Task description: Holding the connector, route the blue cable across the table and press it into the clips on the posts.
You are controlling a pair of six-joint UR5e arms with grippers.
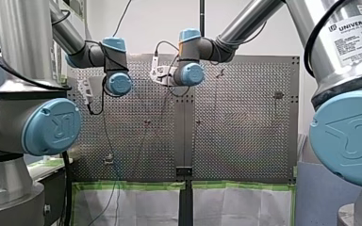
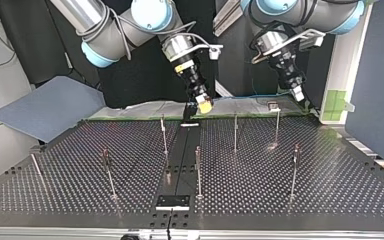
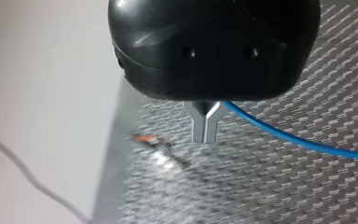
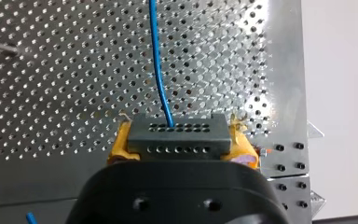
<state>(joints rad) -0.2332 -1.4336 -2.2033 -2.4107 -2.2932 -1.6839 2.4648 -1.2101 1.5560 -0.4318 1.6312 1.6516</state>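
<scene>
between my right tool's (image 4: 175, 142) yellow pads (image 4: 120, 145) the grey connector (image 4: 177, 134) sits clamped, blue cable (image 4: 158, 70) leading ahead.

Legible text shows in the front view only.

- White label (image 1: 356, 40) on the silver tube of my right arm (image 1: 327, 75), just above the black band at its joint. The header reads "UNIVERSAL R", with the rest cut off at the view's edge. A small logo mark sits before the first letter. The lines of fine print under the header are too small to read.
- Blue joint cap (image 1: 52, 126) on my left arm (image 1: 14, 42). A raised "UR" logo sits mid-cap and reads the right way round.
- Blue cap (image 1: 351, 136) on my right arm's joint, below the label. It has a raised logo outline, partly cut off, and I can't read it.

Nothing is legible in the top view or either wrist view.
</scene>
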